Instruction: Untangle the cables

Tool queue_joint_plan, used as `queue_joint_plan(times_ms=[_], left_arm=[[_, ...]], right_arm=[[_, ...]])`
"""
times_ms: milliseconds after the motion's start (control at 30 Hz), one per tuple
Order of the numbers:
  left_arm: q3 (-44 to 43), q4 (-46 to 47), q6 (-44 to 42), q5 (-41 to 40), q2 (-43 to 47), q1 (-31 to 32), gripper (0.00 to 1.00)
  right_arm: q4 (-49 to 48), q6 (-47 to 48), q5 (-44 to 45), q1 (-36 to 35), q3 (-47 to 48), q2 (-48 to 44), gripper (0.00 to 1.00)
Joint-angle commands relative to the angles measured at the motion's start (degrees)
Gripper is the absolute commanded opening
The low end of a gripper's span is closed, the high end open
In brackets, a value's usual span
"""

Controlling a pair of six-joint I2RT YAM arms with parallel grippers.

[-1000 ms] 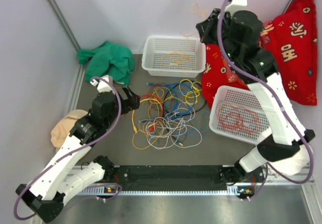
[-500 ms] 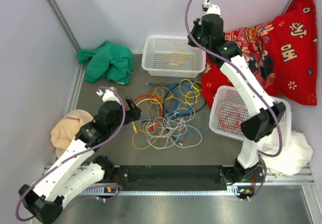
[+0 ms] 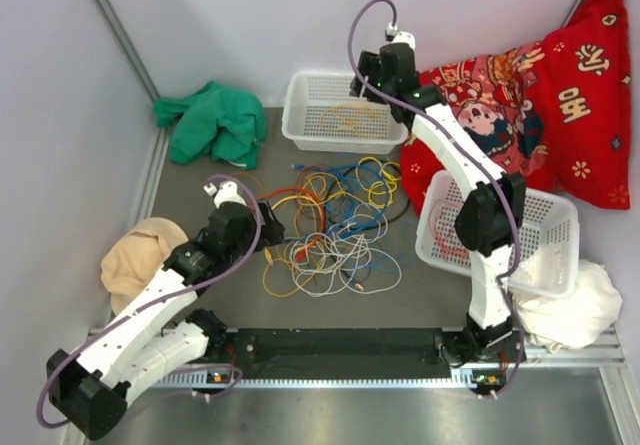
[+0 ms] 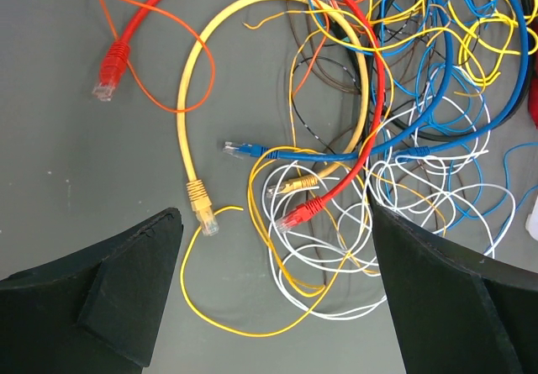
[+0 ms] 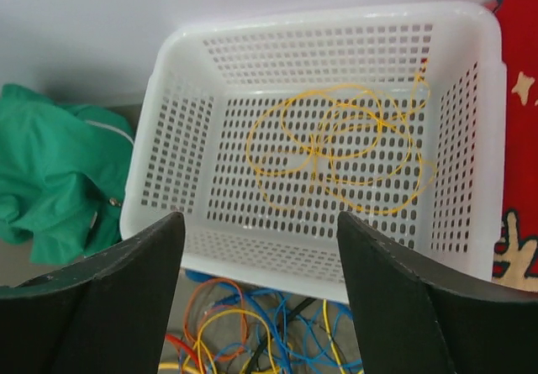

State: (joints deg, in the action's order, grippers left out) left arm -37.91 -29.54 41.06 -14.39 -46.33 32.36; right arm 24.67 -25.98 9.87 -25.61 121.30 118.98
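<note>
The cables (image 3: 335,223) lie in a tangled pile of yellow, red, orange, blue and white wires mid-table. My left gripper (image 3: 266,225) hovers at the pile's left edge, open and holding nothing. In the left wrist view the gripper (image 4: 277,307) has a thin yellow loop (image 4: 252,328) on the mat between its fingers, with a yellow plug (image 4: 203,210) and a red plug (image 4: 298,216) just ahead. My right gripper (image 3: 366,85) is open above the back basket (image 3: 300,115). A thin yellow wire (image 5: 336,147) lies coiled in that basket (image 5: 328,21), beyond the empty right gripper (image 5: 261,298).
A second white basket (image 3: 545,265) at the right holds a red cable (image 3: 462,235). A green cloth (image 3: 210,120) lies at back left and a beige cloth (image 3: 135,260) at left. A red cushion (image 3: 560,95) is at back right, a white cloth (image 3: 575,310) at front right.
The right arm swung left and down over the back basket and its jaws opened, letting go of the thin yellow wire. The left arm came down beside the pile.
</note>
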Motion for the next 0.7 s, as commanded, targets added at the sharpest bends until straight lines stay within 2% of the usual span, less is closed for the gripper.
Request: queue_joint_plan(times_ms=[0,167,200,300,500,667], left_arm=[[0.91,4.75,1.39,1.21,-1.13,-0.19,0.99],[1.17,6.95,2.97,3.84,-3.06,-0.1,0.99],[0.91,7.13,3.15,4.28,-3.5,-0.1,0.99],[1.0,7.3,4.38,6.82,-3.95,-0.19,0.99],[3.1,8.19,4.64,11.05,-3.42,-0.1,0.99],[3.54,6.43,5.08,11.32,-1.67,-0.1,0.99]], right_arm=[[-6.65,1.89,-0.55,-2.78,-9.11,-11.47,0.72],[-5.33,1.37,-3.71,-5.06,-24.32,-20.25,0.69],[-5.42,1.02,-3.28,-5.42,-30.18,-21.15,0.68],[-4.98,0.05,-0.12,-5.42,-38.99,-23.26,0.66],[-2.34,0.23,4.28,-5.33,-43.07,-20.9,0.62],[1.51,-0.47,8.84,-5.16,-38.86,-13.87,0.61]])
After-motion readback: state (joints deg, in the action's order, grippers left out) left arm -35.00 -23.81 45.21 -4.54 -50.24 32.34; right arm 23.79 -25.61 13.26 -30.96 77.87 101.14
